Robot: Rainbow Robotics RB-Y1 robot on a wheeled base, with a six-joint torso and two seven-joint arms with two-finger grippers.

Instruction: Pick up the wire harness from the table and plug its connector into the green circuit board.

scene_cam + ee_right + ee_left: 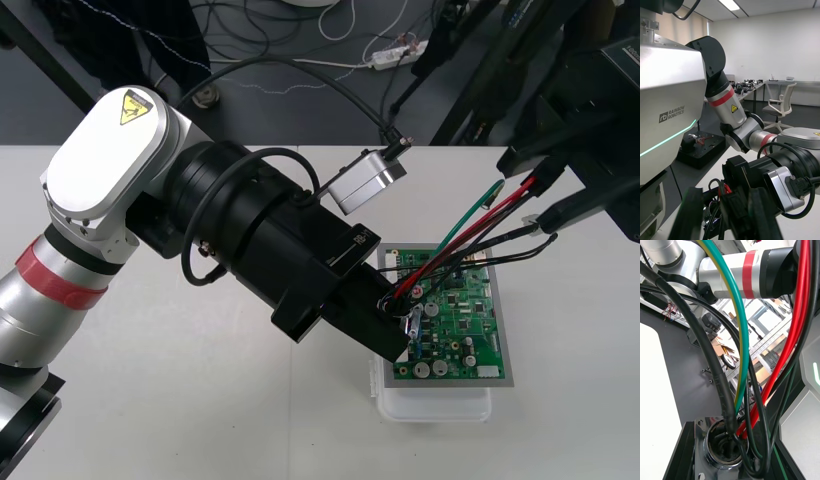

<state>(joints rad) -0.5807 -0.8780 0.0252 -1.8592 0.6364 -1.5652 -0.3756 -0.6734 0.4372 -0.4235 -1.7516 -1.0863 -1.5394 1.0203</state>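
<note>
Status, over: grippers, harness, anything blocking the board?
Left gripper shut on the harness socket, over the green board, left edge. Right gripper open around the wires' other end, off the board's far right. Left arm covers that edge.

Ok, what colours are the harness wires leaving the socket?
Red, green and black wires rise from the metal socket; clearest in the left wrist view.

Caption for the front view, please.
Left gripper holds the wire harness at its socket over the green circuit board; right gripper is open around the wires' far end.
</note>
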